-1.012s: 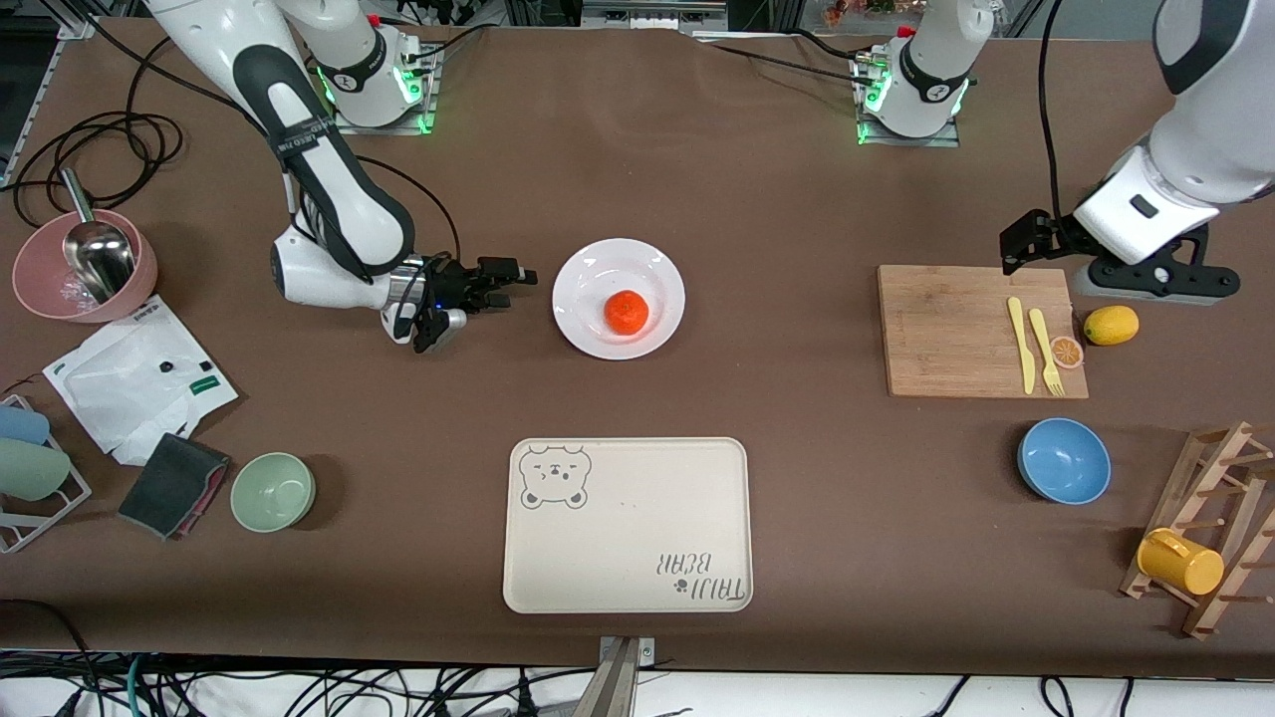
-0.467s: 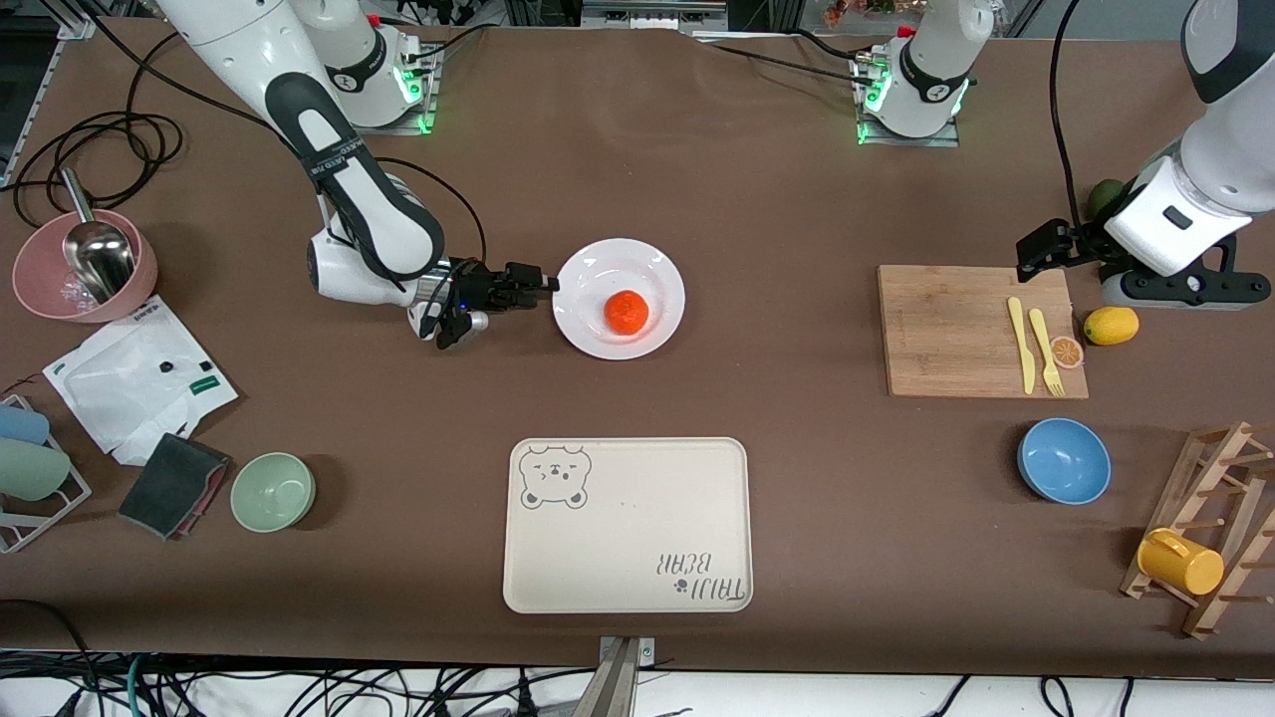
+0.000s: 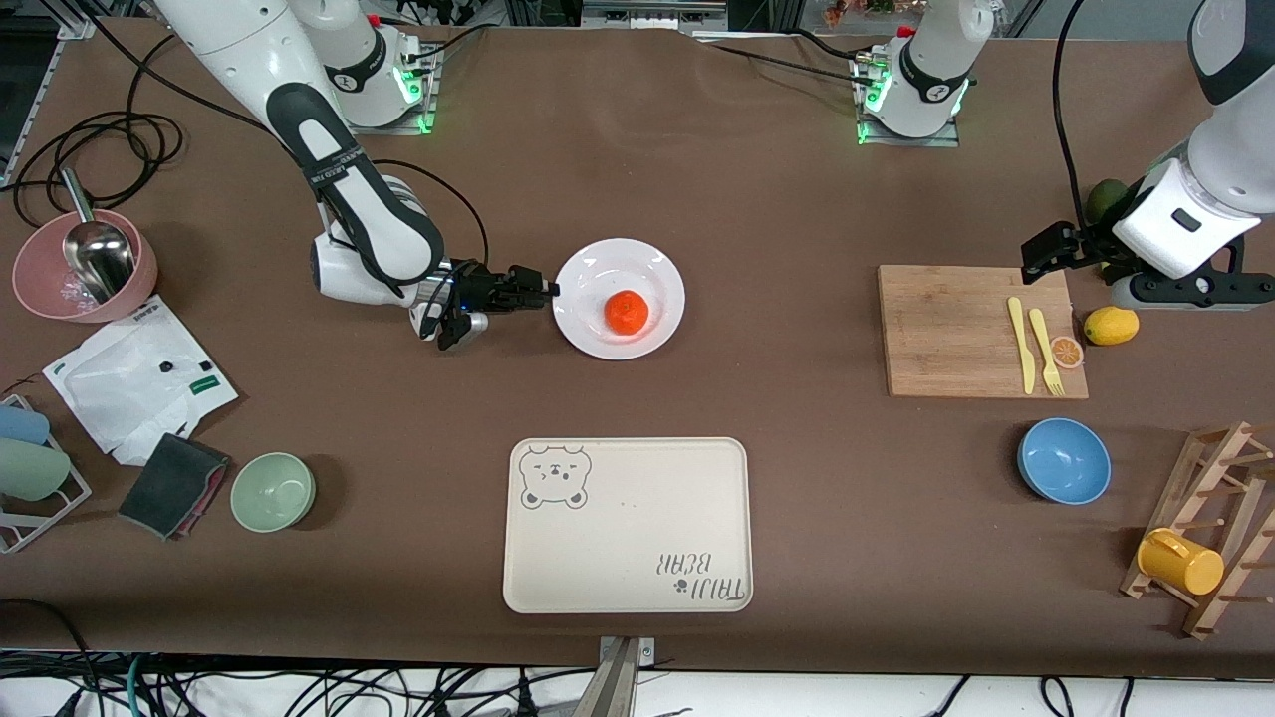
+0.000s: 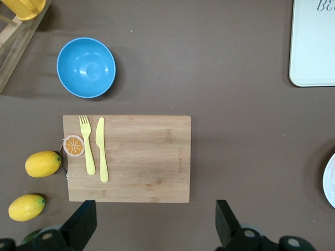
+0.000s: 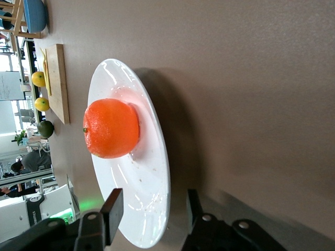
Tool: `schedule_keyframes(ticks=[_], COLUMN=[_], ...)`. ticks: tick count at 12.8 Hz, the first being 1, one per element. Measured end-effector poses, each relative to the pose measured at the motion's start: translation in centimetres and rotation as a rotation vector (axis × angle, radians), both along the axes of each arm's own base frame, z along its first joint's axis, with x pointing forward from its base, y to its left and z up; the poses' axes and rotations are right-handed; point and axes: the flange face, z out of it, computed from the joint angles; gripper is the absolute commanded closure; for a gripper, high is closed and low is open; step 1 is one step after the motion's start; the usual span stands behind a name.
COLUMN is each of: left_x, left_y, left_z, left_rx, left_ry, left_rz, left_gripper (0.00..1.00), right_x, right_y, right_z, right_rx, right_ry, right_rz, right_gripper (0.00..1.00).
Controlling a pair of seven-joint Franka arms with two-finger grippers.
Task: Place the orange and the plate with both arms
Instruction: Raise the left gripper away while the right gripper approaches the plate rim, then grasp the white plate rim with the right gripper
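The orange (image 3: 627, 311) sits in the middle of the white plate (image 3: 652, 271) at the table's centre. My right gripper (image 3: 546, 290) is low and tilted downward at the plate's rim on the right arm's side. Its open jaws straddle the rim without closing on it. In the right wrist view the plate (image 5: 137, 193) is seen at a slant, its rim reaching between the fingers (image 5: 112, 209), with the orange (image 5: 111, 128) on it. My left gripper (image 3: 1041, 251) is open and empty over the table by the cutting board's edge.
A cream bear-printed tray (image 3: 628, 525) lies nearer the camera than the plate. A wooden board (image 3: 956, 334) with yellow cutlery and an orange slice, lemons (image 3: 1111, 325), a blue bowl (image 3: 1064, 460) and a rack with a yellow cup (image 3: 1180, 561) are at the left arm's end. A green bowl (image 3: 273, 491) and pink bowl (image 3: 60, 282) are at the right arm's end.
My right gripper has come down and toward the plate and now reaches its rim. My left arm has drawn back toward its end of the table, uncovering a dark green fruit.
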Motion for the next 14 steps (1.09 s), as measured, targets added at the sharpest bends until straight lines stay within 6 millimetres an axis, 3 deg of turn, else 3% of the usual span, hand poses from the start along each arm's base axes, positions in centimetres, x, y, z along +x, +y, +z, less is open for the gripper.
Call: schedule_keyframes(ticks=[8,14], left_x=[0.0,0.0], left_y=[0.5,0.5], left_z=[0.0,0.0], left_rx=[0.000,0.000], left_ry=[0.005,0.005], left_rz=[0.009,0.010], left_gripper=[0.00,0.00], right_x=[-0.3,-0.9], right_y=[0.0,0.9], right_z=[-1.0,-1.3], right_rx=[0.013,0.003], right_ry=[0.011,0.011], right_rz=[-0.022,-0.036], right_gripper=[0.65,0.66])
